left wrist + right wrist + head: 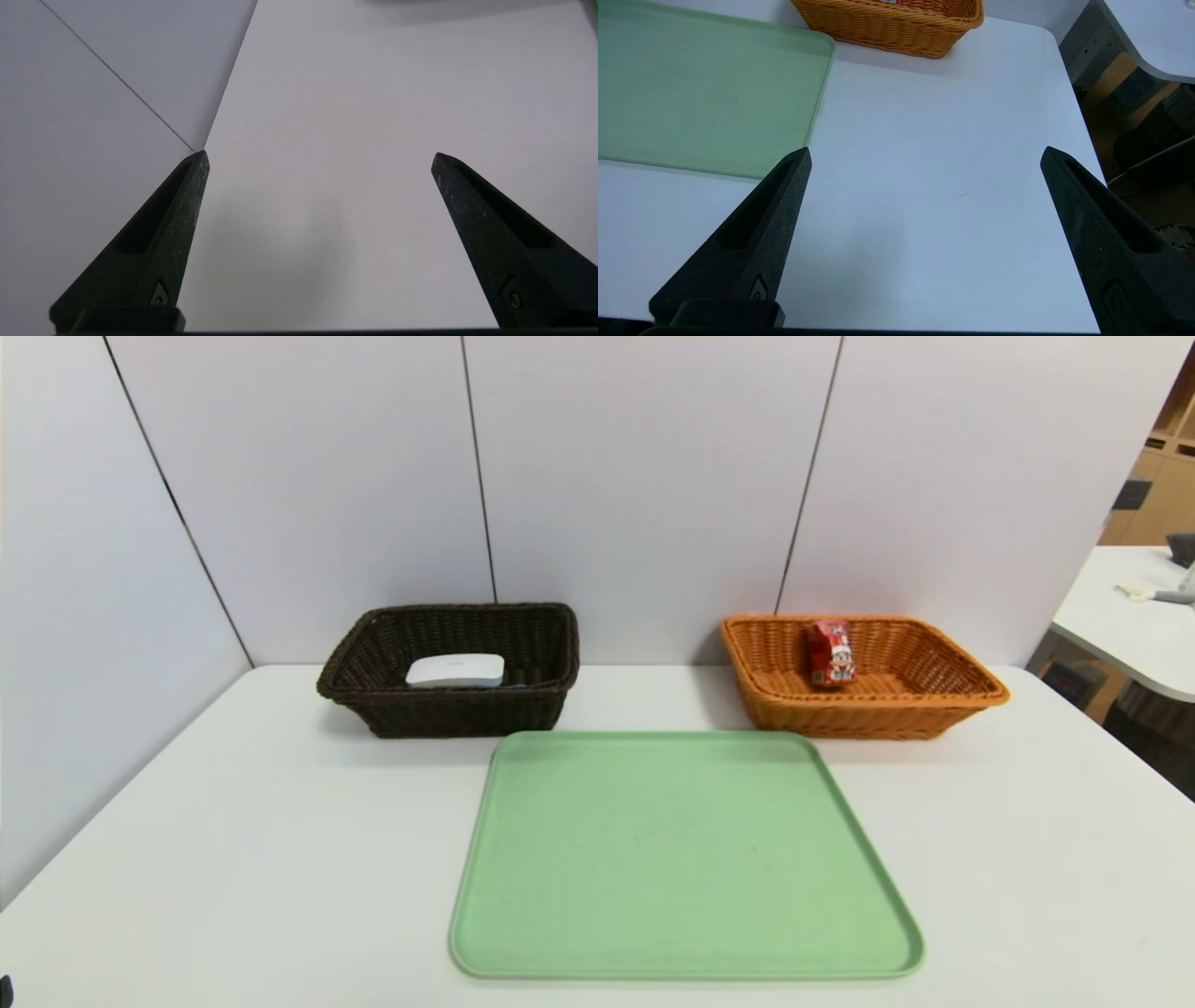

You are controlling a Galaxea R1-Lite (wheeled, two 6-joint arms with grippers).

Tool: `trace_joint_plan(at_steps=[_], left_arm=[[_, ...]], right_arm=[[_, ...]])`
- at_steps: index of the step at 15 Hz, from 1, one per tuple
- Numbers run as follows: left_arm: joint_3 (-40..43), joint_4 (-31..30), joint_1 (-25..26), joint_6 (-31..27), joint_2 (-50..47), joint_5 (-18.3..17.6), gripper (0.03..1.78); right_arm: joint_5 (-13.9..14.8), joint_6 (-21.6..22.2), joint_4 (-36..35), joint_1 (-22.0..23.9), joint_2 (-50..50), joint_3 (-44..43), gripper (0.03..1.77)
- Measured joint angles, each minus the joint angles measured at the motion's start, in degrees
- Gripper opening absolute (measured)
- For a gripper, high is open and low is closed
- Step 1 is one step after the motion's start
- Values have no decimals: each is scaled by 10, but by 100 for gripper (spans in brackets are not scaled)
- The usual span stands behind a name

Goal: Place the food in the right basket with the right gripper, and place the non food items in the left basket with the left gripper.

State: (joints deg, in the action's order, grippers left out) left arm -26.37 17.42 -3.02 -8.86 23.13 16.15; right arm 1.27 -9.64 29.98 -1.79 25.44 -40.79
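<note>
A white flat box (456, 670) lies inside the dark brown basket (373, 705) at the back left. A red snack carton (830, 652) stands in the orange basket (952, 709) at the back right; that orange basket (896, 28) also shows in the right wrist view. Only a dark tip of my left gripper appears in the head view. My left gripper (319, 156) is open over bare white table near the left wall. My right gripper (926, 154) is open over the table, to the right of the green tray (691, 93), with nothing between its fingers.
The green tray (681, 859) lies bare in the middle of the white table, in front of both baskets. Grey partition walls close off the back and left. The table's right edge (1083, 121) drops off beside another white table (1130, 616).
</note>
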Motion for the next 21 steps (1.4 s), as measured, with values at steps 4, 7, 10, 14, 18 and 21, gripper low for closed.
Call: trace_joint_plan(at_steps=[4, 7, 10, 14, 18, 21], left_arm=[[44, 0, 4, -15, -62, -4, 169], [69, -4, 12, -30, -109, -38, 169], [92, 0, 18, -31, -156, -68, 169], [132, -7, 20, -26, -211, -87, 169], [179, -83, 20, -21, -229, -92, 169], [230, -176, 20, -18, -231, -104, 169]], right_arm=[[-12, 1, -2, 4, -52, 22, 169], [-11, 4, -4, 9, -89, 40, 169], [-11, 4, -5, 15, -121, 59, 169], [-10, 5, -44, 17, -159, 93, 169], [-5, 6, -187, 18, -190, 193, 169], [5, 2, -260, 18, -217, 261, 169]])
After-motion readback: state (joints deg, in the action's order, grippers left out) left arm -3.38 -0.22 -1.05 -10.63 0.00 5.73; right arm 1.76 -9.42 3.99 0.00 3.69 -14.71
